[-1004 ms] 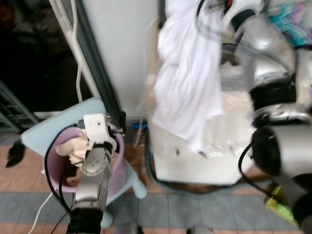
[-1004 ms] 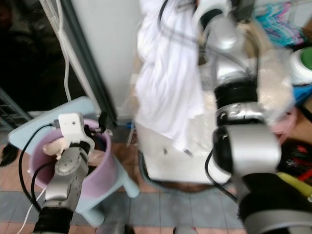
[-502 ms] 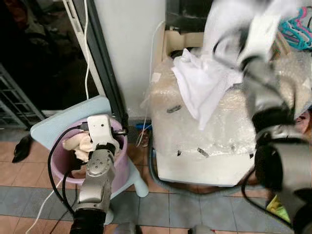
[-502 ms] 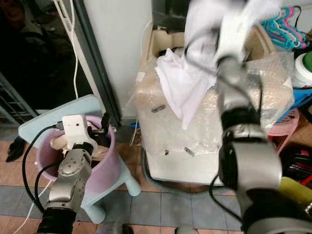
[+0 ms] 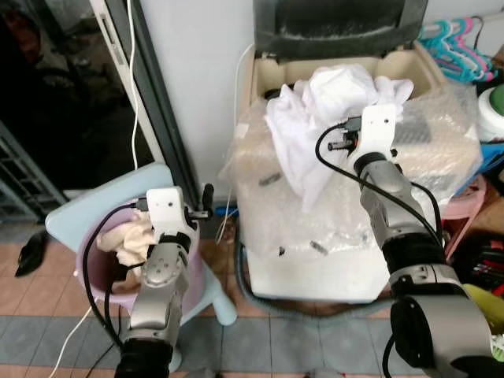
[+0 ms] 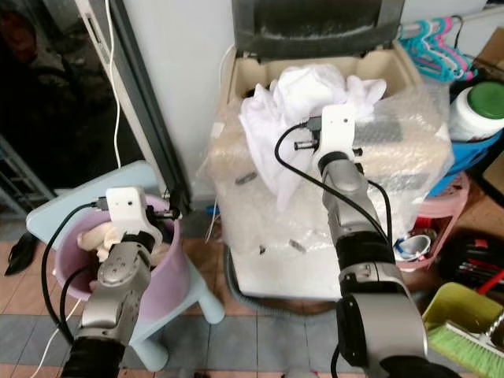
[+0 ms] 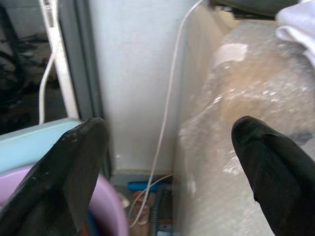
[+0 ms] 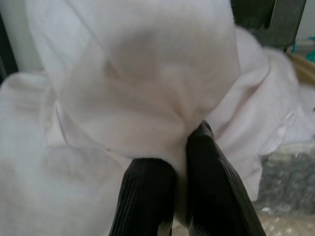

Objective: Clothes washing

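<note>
A plain white wall (image 5: 197, 71) rises at the back, with a thin white cable (image 5: 132, 63) hanging beside a dark grey door frame (image 5: 161, 118). Left of the frame lies a dark, unlit opening (image 5: 55, 102). The floor (image 5: 39, 291) is laid in terracotta and grey-blue tiles. A pale blue plastic stool (image 5: 87, 205) stands near the frame. At the right, turquoise and pink clothes hangers (image 5: 461, 47) hang together, and a white tub with a green lid (image 6: 472, 110) sits below them.

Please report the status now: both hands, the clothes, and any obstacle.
Right hand shut on white garment, at washing machine opening. Left hand open, above purple basket of clothes. Garment partly draped over bubble wrap.
</note>
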`<state>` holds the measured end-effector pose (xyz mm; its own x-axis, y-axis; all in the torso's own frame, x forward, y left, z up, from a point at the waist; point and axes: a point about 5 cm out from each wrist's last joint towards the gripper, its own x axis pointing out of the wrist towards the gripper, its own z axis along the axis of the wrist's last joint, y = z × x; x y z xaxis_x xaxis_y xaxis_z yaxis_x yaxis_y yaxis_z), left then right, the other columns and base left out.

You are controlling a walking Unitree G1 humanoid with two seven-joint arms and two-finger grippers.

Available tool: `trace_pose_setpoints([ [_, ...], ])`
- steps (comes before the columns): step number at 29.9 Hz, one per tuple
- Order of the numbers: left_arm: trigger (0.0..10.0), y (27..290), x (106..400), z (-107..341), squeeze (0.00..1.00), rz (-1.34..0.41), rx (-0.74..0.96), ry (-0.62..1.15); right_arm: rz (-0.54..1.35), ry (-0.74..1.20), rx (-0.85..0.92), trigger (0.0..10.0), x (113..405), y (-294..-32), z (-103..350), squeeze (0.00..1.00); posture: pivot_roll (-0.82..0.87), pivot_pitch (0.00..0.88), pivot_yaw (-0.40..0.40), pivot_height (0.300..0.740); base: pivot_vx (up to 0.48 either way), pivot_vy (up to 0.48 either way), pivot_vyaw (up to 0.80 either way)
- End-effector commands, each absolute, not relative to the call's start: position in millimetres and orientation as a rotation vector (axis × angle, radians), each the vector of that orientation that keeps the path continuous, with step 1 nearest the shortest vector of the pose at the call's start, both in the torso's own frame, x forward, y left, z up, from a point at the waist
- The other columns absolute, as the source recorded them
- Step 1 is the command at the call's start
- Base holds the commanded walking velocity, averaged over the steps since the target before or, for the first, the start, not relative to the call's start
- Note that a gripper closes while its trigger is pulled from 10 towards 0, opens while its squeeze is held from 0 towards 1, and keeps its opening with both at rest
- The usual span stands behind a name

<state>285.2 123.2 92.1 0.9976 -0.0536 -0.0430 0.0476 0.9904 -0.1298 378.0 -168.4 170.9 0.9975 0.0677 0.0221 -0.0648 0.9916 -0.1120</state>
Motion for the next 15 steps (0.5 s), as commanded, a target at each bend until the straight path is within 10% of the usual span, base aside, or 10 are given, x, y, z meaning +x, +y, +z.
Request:
trace_pose_setpoints([
  [1,10.0,126,284,92,0.00,-0.039,-0.127,0.043,0.119,-0.036,-0.122,10.0,376,-157,174,0.00,-0.09,0.000,0.101,0.740,0.390,0.000,0.00],
  [15,10.0,122,281,90,0.00,-0.054,-0.134,0.050,0.184,0.015,-0.147,10.0,386,-139,185,0.00,-0.10,0.000,0.099,0.740,0.362,0.000,0.00],
])
